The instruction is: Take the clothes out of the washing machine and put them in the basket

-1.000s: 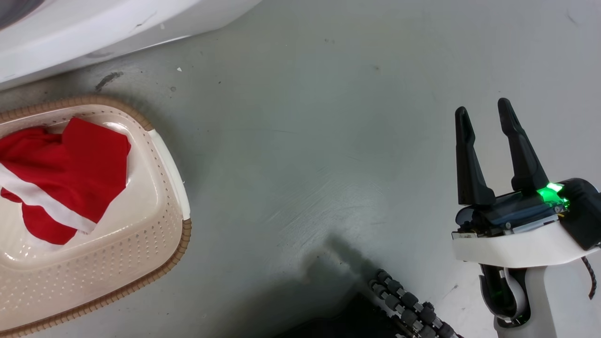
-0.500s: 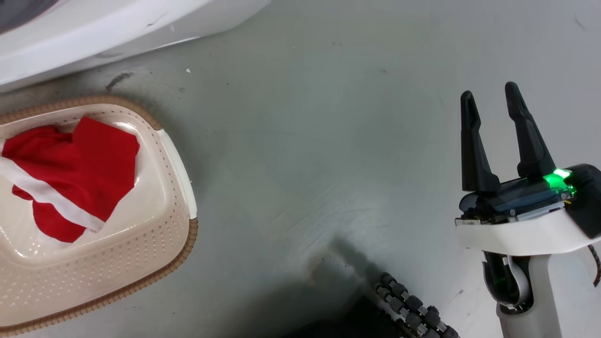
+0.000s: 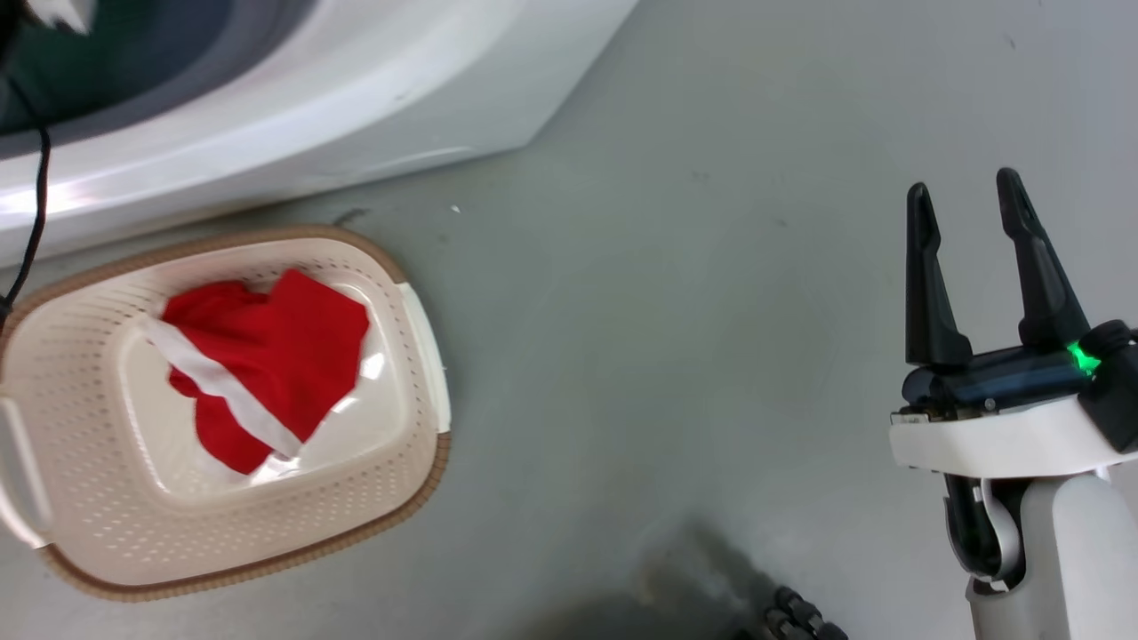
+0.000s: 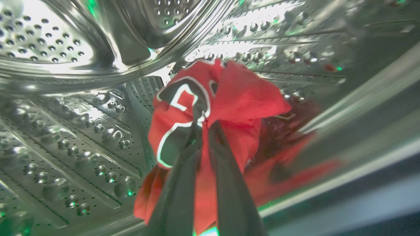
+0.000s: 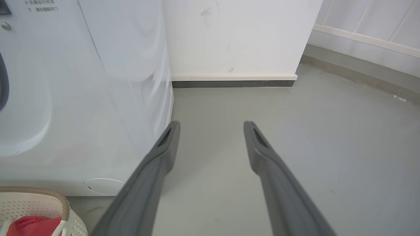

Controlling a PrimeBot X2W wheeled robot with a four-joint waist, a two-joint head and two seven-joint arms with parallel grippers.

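The left tool point(image 4: 204, 126) is inside the steel drum point(image 4: 65, 124), fingers nearly together, pinching the red garment point(image 4: 249, 98) by its black-and-white trim point(image 4: 177, 98). Cloth bunches ahead of the tips and drapes back along both fingers.

The head camera has swung, sliding the whole scene toward 4 o'clock: the basket point(image 3: 356, 498), earlier cut off at the 9 o'clock edge, now shows nearly whole. More of the washing machine point(image 3: 356, 98) has come in at 11 o'clock, with its dark porthole point(image 3: 133, 62) and a black cable point(image 3: 37, 204), while the roller wheel point(image 3: 800, 618) at 6 o'clock has almost dropped out and the right tool point(image 3: 965, 184) sits slightly nearer 3 o'clock.
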